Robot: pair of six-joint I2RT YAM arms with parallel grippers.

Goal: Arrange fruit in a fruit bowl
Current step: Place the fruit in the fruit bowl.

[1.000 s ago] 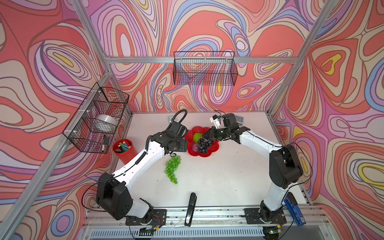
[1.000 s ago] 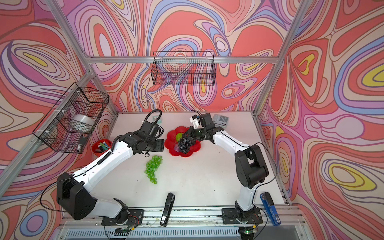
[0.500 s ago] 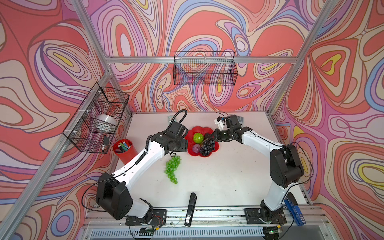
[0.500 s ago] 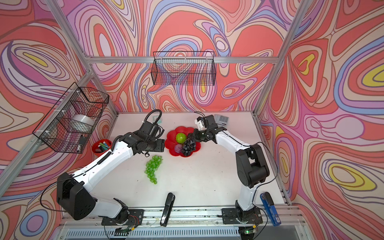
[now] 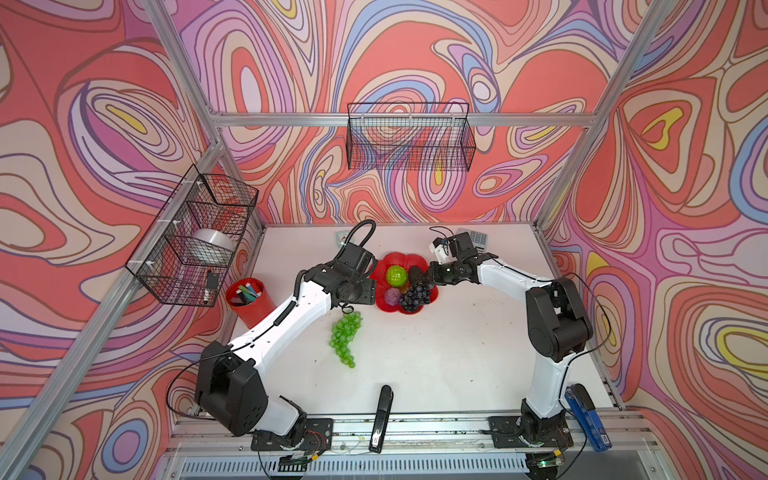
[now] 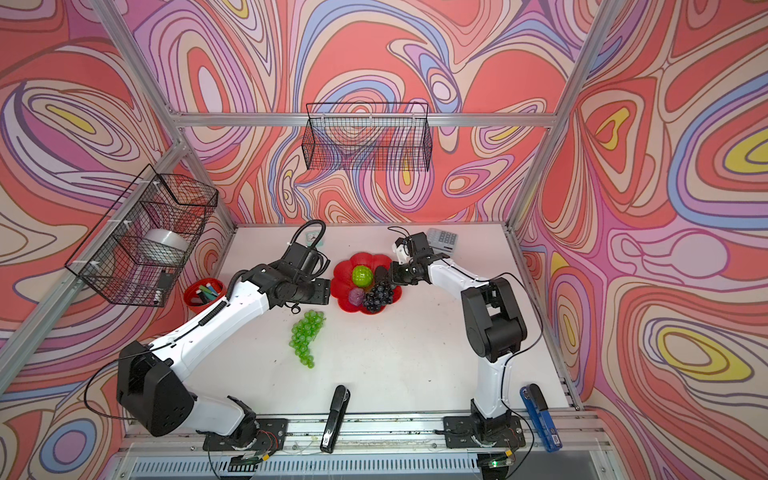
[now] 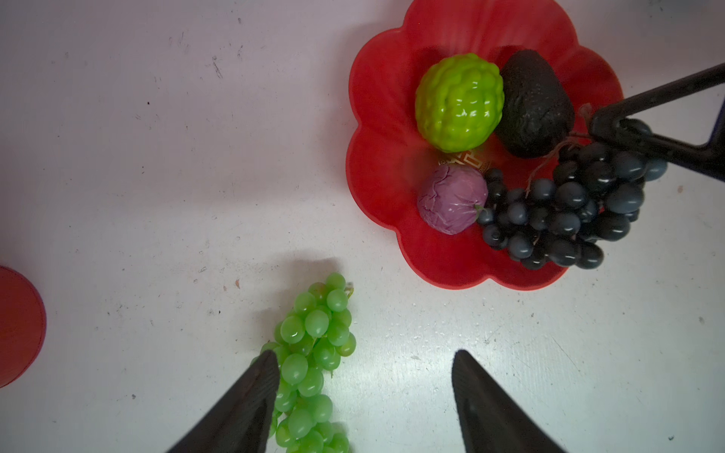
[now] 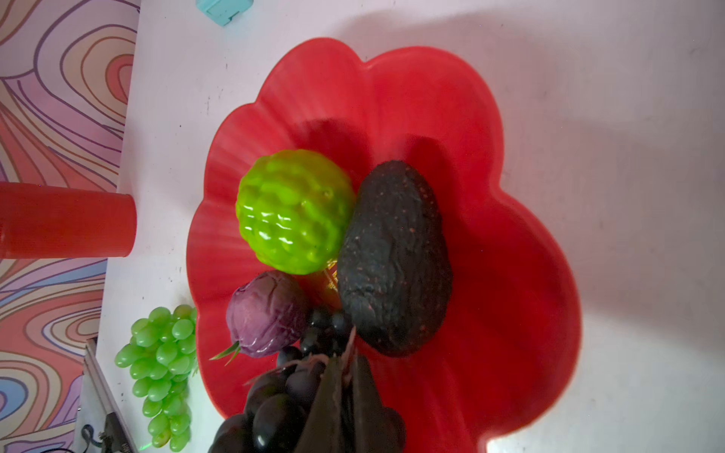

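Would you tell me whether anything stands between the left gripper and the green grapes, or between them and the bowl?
Nothing visible does. The open left gripper hangs over the green grape bunch, and only bare table lies between it and the fruit bowl. The right gripper holds the dark grapes at its far edge.

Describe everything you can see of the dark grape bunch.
The dark grape bunch is a cluster of glossy blue-black, plastic-looking berries on a thin brownish stem. It sits in the red flower-shaped fruit bowl, reaching its rim, against the purple round fruit and beside the black avocado. The right gripper is shut on its stem.
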